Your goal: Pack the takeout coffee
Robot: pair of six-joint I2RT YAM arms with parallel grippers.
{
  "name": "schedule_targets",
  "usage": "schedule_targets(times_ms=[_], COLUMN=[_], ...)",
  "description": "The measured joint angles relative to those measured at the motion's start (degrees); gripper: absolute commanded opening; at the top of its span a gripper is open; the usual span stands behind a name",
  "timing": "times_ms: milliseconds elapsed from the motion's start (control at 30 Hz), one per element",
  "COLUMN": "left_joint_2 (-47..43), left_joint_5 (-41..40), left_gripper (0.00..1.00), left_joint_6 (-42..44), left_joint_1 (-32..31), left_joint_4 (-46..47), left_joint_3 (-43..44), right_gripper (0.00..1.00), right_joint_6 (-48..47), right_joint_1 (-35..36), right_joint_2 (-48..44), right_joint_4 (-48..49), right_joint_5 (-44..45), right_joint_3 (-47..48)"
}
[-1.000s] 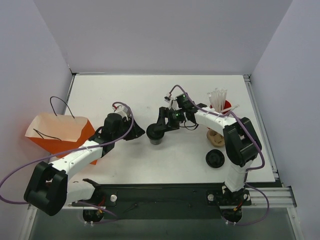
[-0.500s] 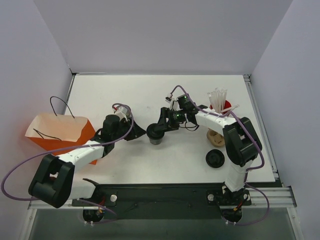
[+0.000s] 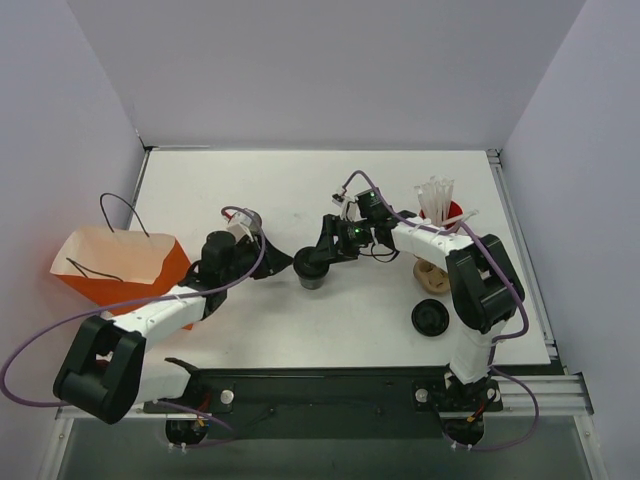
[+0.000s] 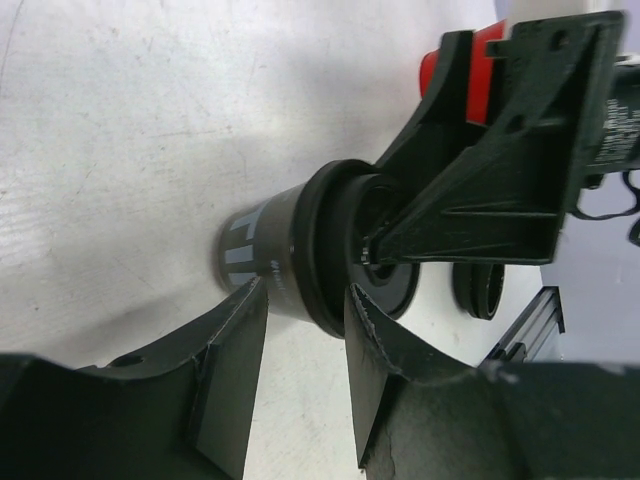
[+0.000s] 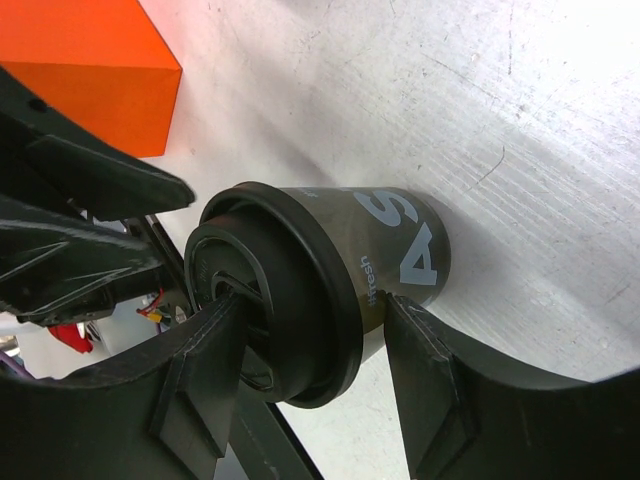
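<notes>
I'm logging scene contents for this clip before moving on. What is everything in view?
takeout coffee: 1, dark with black lid, table centre
paper bag: 1, orange, left side
loose lid: 1, black, near right
cup of sticks: 1, red with white sticks, far right
tan item: 1, beside right arm, unclear what it is
table: 1, white
left hand: 1, black, open beside the coffee
right hand: 1, black, closed on the coffee

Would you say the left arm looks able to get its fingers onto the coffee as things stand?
Probably yes, but on the body only: the left fingers sit open right beside the coffee, with nothing between. The right fingers crowd its lid, so that part looks blocked.
</notes>
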Motion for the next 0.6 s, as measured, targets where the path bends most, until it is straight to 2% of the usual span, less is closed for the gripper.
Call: schedule_targets(times_ms=[200, 600], left_joint_2=[-3.2, 0.4], left_joint_5=[0.0, 0.0], left_gripper=[0.46, 0.46], left_joint_6=[0.0, 0.0], left_joint_1=[-0.2, -0.9], left_joint_4=[0.6, 2.7], left_joint_3=[0.0, -1.6], right_gripper=[0.53, 0.49], right_joint_6=[0.0, 0.0], right_joint_1=[0.0, 0.0], right_joint_2=[0.0, 0.2], right_joint_4=[0.0, 0.2], right_joint_5=[0.0, -0.4], right_joint_3=[0.0, 0.0])
